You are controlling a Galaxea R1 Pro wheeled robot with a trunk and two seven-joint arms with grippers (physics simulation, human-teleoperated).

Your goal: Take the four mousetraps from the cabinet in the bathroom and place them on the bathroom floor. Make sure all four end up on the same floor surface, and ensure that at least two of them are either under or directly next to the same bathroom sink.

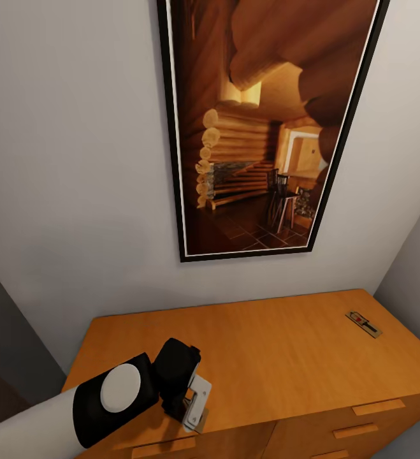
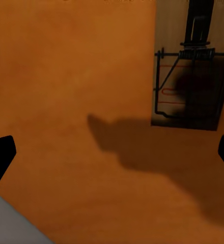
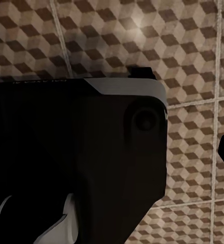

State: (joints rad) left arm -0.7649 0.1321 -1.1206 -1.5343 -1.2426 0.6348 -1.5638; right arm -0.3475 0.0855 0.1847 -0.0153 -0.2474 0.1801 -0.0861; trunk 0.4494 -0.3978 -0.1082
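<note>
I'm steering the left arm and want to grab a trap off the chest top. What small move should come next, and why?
Probably ease the left gripper toward the mousetrap lying flat on the cabinet top. In the left wrist view the trap sits off to one side of the line between the open fingers, not between them, and the gripper's shadow falls across its near end, so centring over it comes before descending.

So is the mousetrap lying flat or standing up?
Lying flat. The mousetrap rests with its board down on the cabinet top near the far right corner, metal parts facing up.
</note>
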